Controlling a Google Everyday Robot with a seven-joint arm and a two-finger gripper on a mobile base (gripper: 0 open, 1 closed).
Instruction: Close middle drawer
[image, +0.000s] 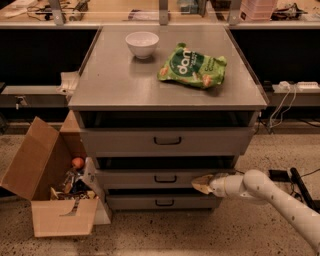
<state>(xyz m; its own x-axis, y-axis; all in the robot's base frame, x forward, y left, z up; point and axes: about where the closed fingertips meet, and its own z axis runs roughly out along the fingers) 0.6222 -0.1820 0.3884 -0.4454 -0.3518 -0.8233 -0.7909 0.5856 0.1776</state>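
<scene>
The middle drawer (127, 179) is a wide grey metal drawer with a flat front of medium height and a small dark bar handle (164, 178) at its centre. It sits in the grey cabinet (125, 87) between the top drawer (115, 142), which has the tallest front, and the bottom drawer (132, 201), which has the shortest and narrowest. It is pulled out a little: its front stands forward of the bottom one, and a dark gap shows above it. The top drawer is also out, with an open dark slot under the cabinet top.

The gripper (202, 184) is at the right part of the middle drawer's front, right of the handle, its tan tip against or just at the panel. Whether it is clenched or released cannot be told. The white arm (280, 200) reaches in from the lower right, low over the speckled floor (165, 232).

On the cabinet top stand a white bowl (142, 44) near the back left and a green snack bag (192, 66) lying flat to its right, the two apart.

Left of the cabinet, an open cardboard box (47, 220) rests on the floor just beside the drawers, its flaps spread. It holds a jumble of small things, among them an orange ball (77, 162); the rest is too mixed to name. White cables (280, 102) hang at the right
</scene>
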